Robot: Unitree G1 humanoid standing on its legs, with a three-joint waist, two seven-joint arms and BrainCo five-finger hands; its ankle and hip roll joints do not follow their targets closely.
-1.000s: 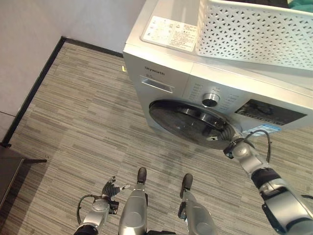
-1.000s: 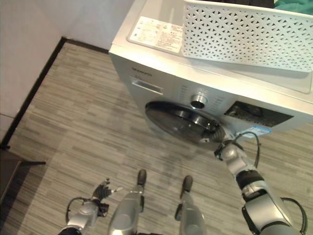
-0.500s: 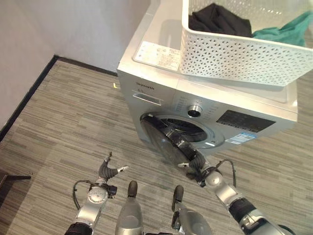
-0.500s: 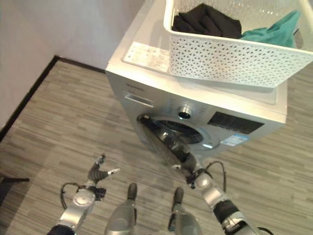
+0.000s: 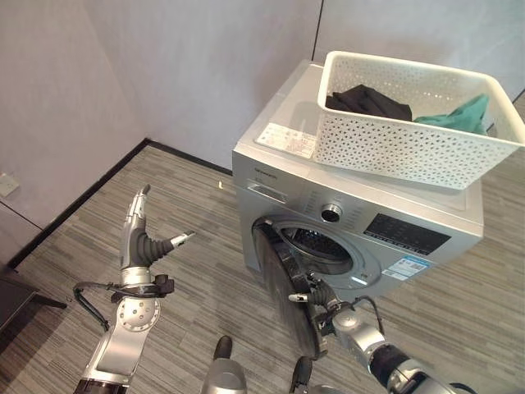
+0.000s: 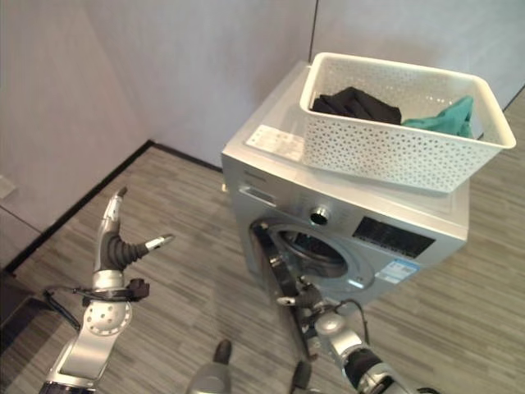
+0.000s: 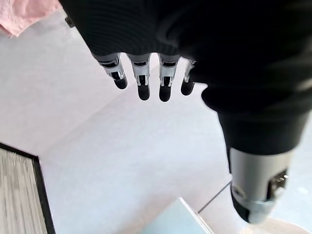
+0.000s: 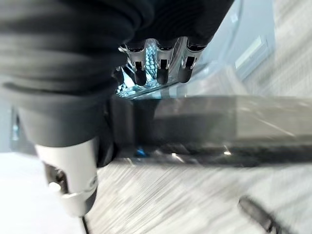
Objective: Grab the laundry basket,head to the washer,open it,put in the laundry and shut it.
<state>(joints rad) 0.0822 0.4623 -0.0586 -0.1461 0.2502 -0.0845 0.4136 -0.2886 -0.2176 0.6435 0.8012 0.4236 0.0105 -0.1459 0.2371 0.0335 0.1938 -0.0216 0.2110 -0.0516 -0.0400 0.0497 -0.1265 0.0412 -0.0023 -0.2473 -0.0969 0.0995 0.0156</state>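
The silver washer (image 5: 394, 238) stands against the wall with the white laundry basket (image 5: 394, 144) on its top. A black garment (image 5: 365, 100) and a teal one (image 5: 459, 115) lie in the basket. The round door (image 5: 283, 275) is swung out to the left, baring the drum opening (image 5: 316, 244). My right hand (image 5: 324, 297) is at the door's free edge, fingers (image 8: 158, 66) hooked over the door rim (image 8: 204, 124) and the thumb on the other side. My left hand (image 5: 138, 242) is raised well left of the washer, fingers (image 7: 141, 78) straight and holding nothing.
Grey walls meet the striped floor at a black baseboard (image 5: 82, 201). A dark piece of furniture (image 5: 12, 295) sits at the lower left edge. Open floor lies between my left hand and the washer.
The camera has lifted, so the whole washer and basket now show. The door has swung further open with my right hand on it. My left hand has risen from near the floor.
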